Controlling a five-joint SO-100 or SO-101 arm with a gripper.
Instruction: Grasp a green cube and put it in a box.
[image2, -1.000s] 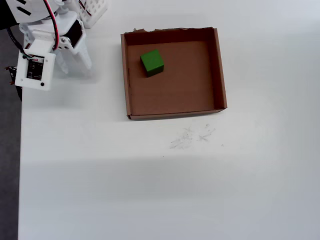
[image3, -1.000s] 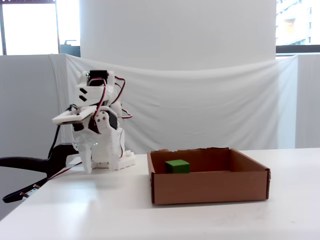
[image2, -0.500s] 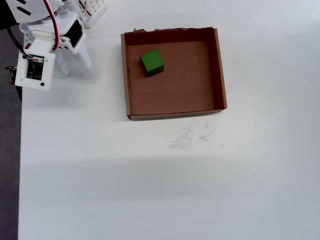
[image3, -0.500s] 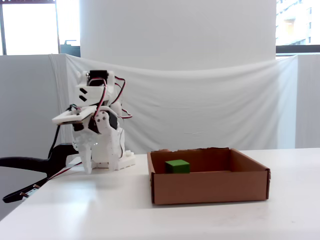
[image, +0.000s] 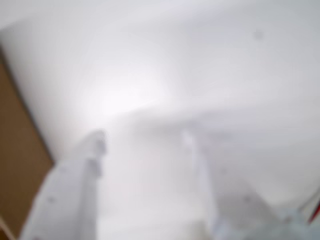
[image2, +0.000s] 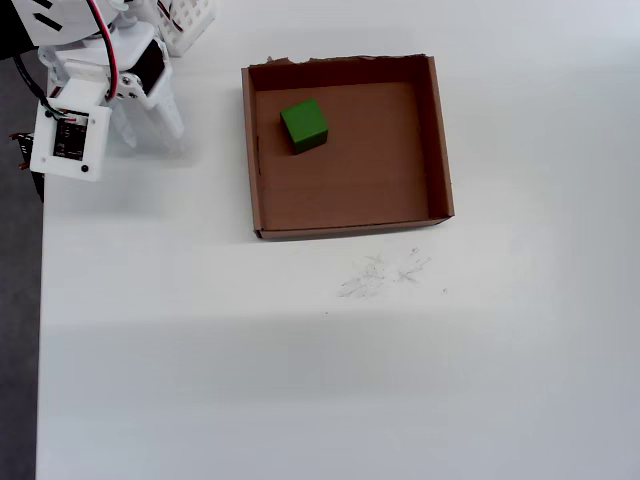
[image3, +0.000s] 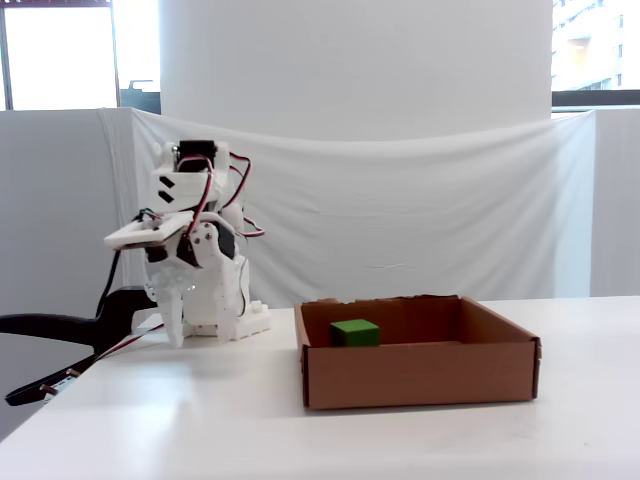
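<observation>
The green cube (image2: 304, 125) lies inside the box (image2: 441, 140), in its rear left part as the overhead view shows it; the fixed view shows the green cube (image3: 355, 332) behind the front wall of the box (image3: 420, 375). My gripper (image2: 152, 134) hangs folded back near the arm's base, well left of the box, fingers pointing down at the table (image3: 203, 336). The blurred wrist view shows the gripper (image: 142, 135) open, nothing but white table between its fingers. A brown blur (image: 15, 165) fills that view's left edge.
The arm's white slotted base shows at the top left. The table's left edge (image2: 40, 300) runs close to the arm. Faint scribble marks (image2: 385, 272) lie in front of the box. A black clamp (image3: 60, 330) sticks out left.
</observation>
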